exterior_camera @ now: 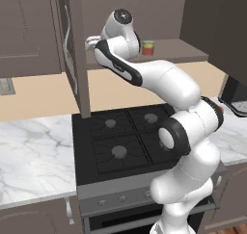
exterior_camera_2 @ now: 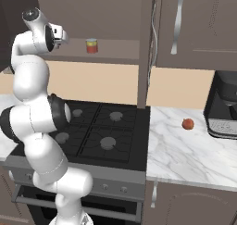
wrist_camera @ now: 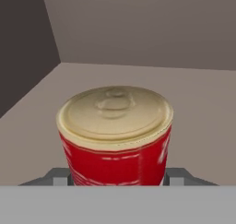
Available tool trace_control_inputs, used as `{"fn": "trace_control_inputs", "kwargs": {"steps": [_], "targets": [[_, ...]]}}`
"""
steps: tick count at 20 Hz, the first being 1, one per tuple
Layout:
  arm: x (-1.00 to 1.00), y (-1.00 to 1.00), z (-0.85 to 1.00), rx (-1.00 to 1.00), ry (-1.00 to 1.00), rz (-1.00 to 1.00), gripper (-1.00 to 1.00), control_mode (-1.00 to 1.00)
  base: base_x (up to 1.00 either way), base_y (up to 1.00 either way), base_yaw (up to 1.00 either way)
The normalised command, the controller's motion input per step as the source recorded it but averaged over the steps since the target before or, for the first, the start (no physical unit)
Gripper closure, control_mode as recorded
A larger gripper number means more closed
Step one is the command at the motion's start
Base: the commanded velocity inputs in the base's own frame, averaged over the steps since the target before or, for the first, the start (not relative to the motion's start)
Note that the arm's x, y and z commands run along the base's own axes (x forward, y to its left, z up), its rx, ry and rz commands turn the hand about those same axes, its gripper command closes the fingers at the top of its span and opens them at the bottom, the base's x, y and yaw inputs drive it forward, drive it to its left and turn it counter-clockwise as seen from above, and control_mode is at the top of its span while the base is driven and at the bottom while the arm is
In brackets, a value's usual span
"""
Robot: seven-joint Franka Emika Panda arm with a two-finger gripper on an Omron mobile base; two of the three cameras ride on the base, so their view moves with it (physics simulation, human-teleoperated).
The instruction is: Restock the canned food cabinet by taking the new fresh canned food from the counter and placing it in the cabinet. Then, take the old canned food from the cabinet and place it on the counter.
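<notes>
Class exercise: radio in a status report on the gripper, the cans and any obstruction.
Gripper shut on old can inside cabinet. New can upright on the shelf. Nothing blocking seen.

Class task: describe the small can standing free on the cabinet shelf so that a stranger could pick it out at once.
Find the open wall cabinet above the black stovetop. On its flat shelf stands a small upright can. It has an orange-red label with a yellowish band and greenish top, unlike the pale-lidded red can between the fingertips of the gripper.
</notes>
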Motion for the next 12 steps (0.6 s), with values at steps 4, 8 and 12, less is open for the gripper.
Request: {"fn": "trace_control_inputs", "kwargs": {"steps": [4,8,12], "targets": [[-0.52,-0.14,0.00,0.01,-0.06,0.00,1.00,-1.00,0.00,0.00,0.00],[-0.95,-0.37,0.00,0.03,-0.16,0.00,1.00,-1.00,0.00,0.00,0.00],[-1.00,-0.46,0.05,0.05,-0.18,0.00,1.00,-1.00,0.00,0.00,0.00]]}}
